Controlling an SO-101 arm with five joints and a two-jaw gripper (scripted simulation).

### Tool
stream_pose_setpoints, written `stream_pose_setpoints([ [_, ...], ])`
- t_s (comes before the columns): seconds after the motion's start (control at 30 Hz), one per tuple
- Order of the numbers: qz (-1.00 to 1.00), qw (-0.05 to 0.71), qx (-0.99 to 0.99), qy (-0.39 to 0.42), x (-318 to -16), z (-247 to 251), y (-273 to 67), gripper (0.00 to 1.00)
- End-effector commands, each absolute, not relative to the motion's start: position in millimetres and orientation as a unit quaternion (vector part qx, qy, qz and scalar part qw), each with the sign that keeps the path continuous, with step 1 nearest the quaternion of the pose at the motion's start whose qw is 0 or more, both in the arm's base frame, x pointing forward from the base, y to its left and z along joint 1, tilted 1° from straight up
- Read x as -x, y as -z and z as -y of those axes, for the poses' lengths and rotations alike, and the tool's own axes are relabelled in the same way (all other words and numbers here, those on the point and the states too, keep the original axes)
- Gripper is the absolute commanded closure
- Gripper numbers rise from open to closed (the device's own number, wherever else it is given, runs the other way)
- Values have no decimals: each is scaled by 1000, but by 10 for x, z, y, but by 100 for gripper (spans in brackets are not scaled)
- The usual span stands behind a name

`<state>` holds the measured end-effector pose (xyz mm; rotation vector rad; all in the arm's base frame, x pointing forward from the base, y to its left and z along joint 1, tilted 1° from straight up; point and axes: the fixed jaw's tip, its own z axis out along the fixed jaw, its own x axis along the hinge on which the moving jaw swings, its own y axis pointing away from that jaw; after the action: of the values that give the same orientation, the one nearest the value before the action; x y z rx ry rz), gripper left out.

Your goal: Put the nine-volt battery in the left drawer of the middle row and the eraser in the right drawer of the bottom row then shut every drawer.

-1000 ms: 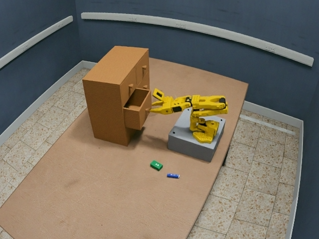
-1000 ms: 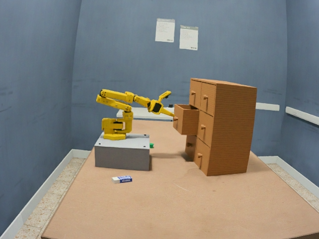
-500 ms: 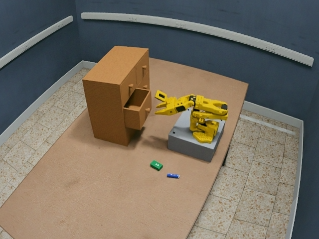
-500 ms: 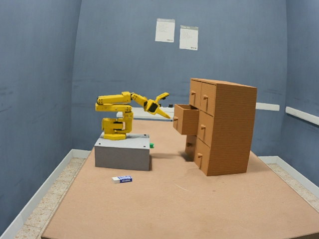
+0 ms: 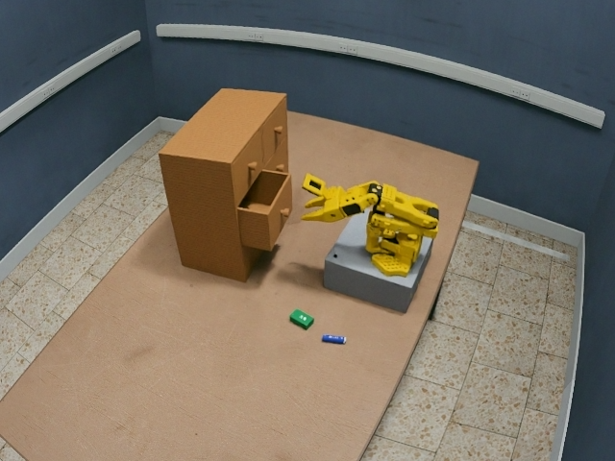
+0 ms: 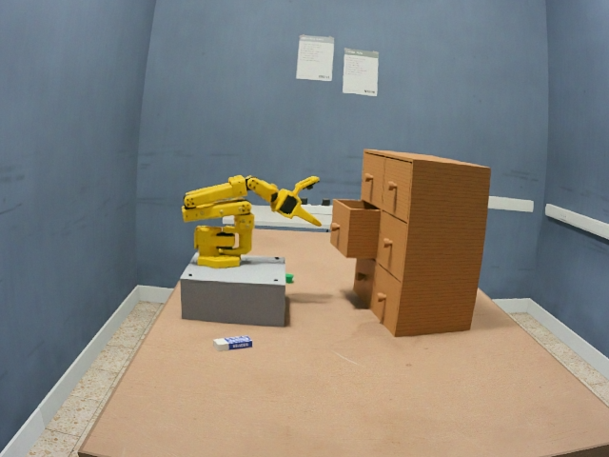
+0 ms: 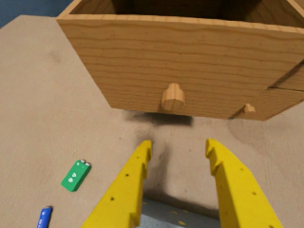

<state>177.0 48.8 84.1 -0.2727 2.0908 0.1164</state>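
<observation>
The left drawer of the middle row stands well out of the chest. My gripper is open and empty, a short way in front of that drawer's knob, not touching it. The green nine-volt battery lies on the table, partly hidden by the pedestal in the exterior view. The blue and white eraser lies on the table beside the pedestal. The right drawer of the bottom row is shut.
A blue cylindrical battery lies near the green one. The arm stands on a grey pedestal at the table's edge. The other drawers look shut, and the open drawer overhangs the bottom row.
</observation>
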Motion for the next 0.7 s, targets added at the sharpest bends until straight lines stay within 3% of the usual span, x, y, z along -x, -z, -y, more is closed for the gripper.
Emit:
stream_pose_setpoints([
  [0.0, -860, 495, 117, -48, -1763, -497, -860, 79],
  [0.67, -882, 453, 120, -44, -1690, -478, -745, 79],
])
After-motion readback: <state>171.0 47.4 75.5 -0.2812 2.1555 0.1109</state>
